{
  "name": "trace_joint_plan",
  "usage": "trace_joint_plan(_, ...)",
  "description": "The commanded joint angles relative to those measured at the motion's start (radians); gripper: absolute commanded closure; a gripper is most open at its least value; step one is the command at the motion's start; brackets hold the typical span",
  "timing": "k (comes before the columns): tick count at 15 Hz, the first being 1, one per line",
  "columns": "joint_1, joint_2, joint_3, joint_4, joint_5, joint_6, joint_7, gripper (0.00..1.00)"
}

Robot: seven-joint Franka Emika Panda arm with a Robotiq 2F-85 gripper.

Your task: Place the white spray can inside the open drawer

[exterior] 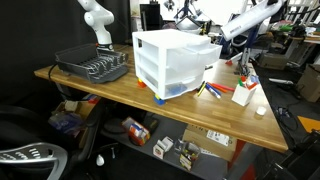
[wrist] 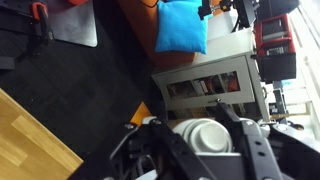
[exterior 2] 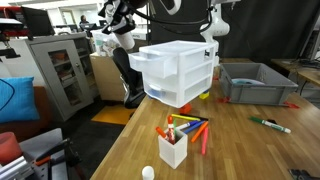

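Note:
In the wrist view my gripper (wrist: 200,140) is shut on the white spray can (wrist: 205,135), seen end-on as a round white top between the two black fingers. It hangs in the air over the floor, off the table's edge. In both exterior views the arm (exterior: 240,25) (exterior 2: 120,30) is raised beside the white storage unit (exterior: 160,65) (exterior 2: 185,75). The top drawer (exterior: 200,48) (exterior 2: 150,58) is pulled out towards the arm. The can itself is too small to make out in the exterior views.
A white carton of markers (exterior: 243,90) (exterior 2: 173,148) and a small white cap (exterior: 261,110) (exterior 2: 148,172) stand near the table's edge. A dark dish rack (exterior: 95,65) (exterior 2: 255,80) sits behind the unit. Loose markers (exterior 2: 270,125) lie nearby. A blue cushion (wrist: 182,25) lies below.

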Motion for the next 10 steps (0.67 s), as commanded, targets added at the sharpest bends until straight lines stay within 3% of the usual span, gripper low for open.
trace_joint_plan(1,-0.005,0.148,0.029,0.184,-0.047,-0.120,-0.097,0.73)
trace_joint_plan(10,0.002,0.400,0.152,0.564,-0.154,-0.240,-0.120,0.73)
